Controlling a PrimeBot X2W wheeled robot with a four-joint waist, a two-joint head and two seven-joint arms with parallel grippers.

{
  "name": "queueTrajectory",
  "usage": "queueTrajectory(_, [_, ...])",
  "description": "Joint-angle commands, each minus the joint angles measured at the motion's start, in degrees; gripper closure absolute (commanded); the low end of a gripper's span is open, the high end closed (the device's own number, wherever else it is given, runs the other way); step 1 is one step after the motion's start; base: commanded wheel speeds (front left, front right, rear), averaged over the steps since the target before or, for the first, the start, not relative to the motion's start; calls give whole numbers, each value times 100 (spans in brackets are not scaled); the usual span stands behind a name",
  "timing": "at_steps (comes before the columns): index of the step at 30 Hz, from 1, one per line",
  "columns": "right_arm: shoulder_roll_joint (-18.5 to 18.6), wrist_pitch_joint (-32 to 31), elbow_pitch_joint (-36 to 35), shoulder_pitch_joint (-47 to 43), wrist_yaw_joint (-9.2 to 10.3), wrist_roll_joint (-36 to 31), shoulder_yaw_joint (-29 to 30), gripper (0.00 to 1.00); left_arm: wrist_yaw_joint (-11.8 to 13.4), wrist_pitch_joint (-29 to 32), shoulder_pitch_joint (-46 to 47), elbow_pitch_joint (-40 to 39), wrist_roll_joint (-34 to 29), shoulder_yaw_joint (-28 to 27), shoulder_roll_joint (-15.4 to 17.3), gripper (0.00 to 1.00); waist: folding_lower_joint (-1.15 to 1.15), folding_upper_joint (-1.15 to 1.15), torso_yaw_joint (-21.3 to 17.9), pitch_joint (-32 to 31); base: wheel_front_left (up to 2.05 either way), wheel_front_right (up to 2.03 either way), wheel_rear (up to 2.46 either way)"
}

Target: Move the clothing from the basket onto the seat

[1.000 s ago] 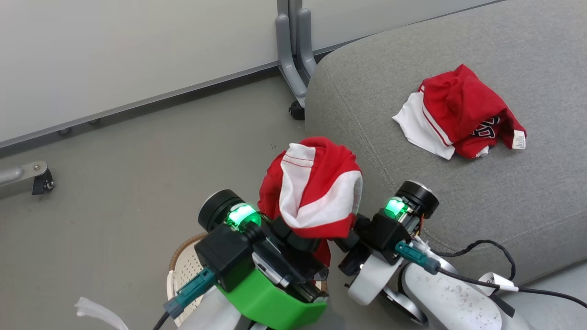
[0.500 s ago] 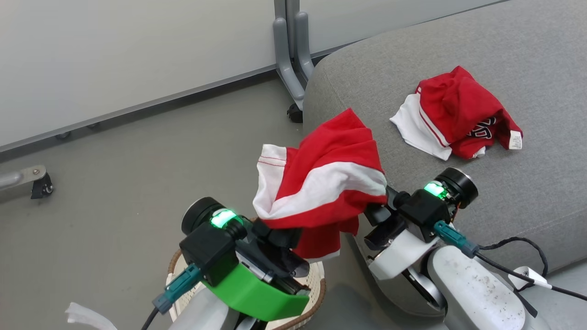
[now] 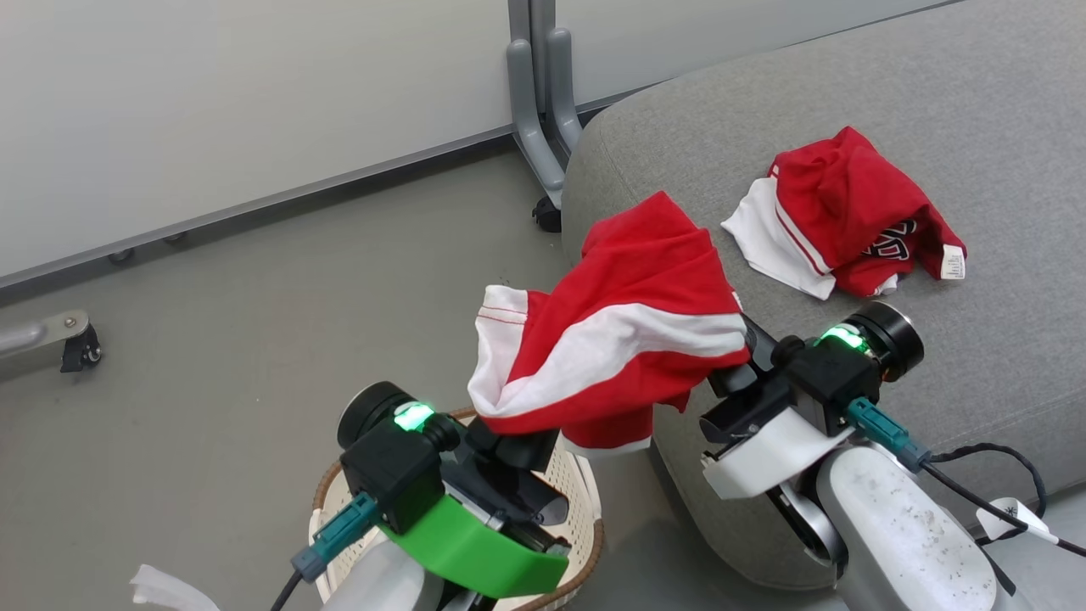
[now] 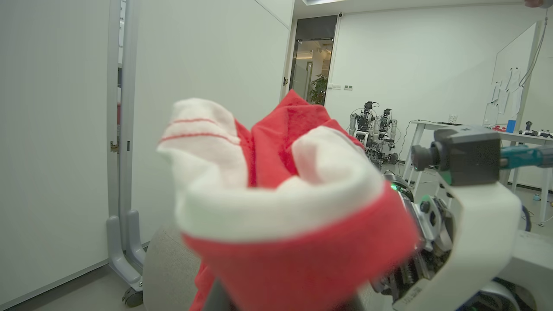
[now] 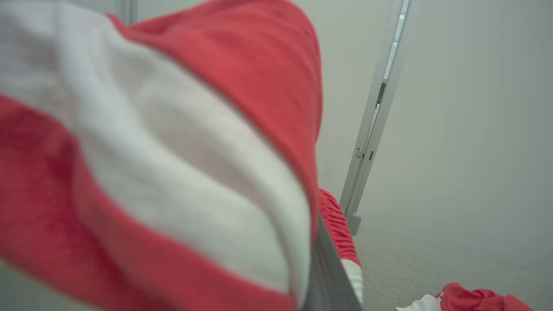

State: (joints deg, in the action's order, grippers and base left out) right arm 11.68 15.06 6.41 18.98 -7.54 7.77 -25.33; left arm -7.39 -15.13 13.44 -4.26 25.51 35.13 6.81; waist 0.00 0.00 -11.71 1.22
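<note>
A red garment with white stripes [image 3: 611, 339] hangs spread between my two grippers, over the seat's left front corner. My left gripper [image 3: 516, 443] is shut on its lower left part, above the basket [image 3: 582, 499], whose inside is mostly hidden by my arm. My right gripper [image 3: 745, 361] is shut on its right edge, above the grey seat [image 3: 976, 365]. A second red and white garment [image 3: 848, 216] with a dark logo lies crumpled on the seat. The held garment [image 4: 281, 194] fills the left wrist view's middle and, blurred, most of the right wrist view [image 5: 151, 172].
A grey partition foot with a caster [image 3: 543, 127] stands at the seat's far left corner. Another wheeled leg [image 3: 51, 335] sits at the left on the grey floor. A black cable [image 3: 993, 454] trails by my right arm. Other robots [image 4: 376, 129] and a table stand far off.
The right arm has carried its side of the held garment right, toward the seat, and the right gripper has drawn away from the left, spreading the cloth. More of the basket shows.
</note>
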Motion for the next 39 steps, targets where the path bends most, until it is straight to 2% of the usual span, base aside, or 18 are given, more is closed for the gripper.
queueTrajectory(1, [8, 17, -23, -96, 9, 1, 24, 100, -16, -1, -74, -18, 29, -20, 40, 100, 0, 0, 11, -6, 0, 0, 0])
queueTrajectory(27, [58, 17, -2, -86, 10, 45, -73, 100, -16, -1, 2, -188, -22, -36, -26, 100, 0, 0, 48, -14, 0, 0, 0])
queueTrajectory(28, [60, 17, -6, -79, 10, 47, -72, 100, -16, -1, -6, -186, -32, -57, -32, 75, 0, 0, 49, -14, 0, 0, 0])
queueTrajectory(29, [27, 17, -23, -79, 10, 100, -28, 100, -16, -1, -19, -186, -48, -81, -43, 25, 0, 0, 50, -15, 0, 0, 0])
queueTrajectory(30, [-1, 17, -35, -85, 10, 138, 9, 100, -16, -1, -38, -185, -56, -104, -54, 0, 0, 0, 53, -17, 0, 0, 0])
queueTrajectory(35, [-16, 17, -105, -110, 9, 195, 160, 100, -16, -1, -153, -90, -36, -108, -84, 0, 0, 0, 112, -43, 0, 0, 0])
queueTrajectory(39, [15, 17, -165, -177, 10, 187, 322, 100, -16, -1, -250, 62, -150, -111, 47, 0, 0, 0, 201, -95, 0, 0, 0])
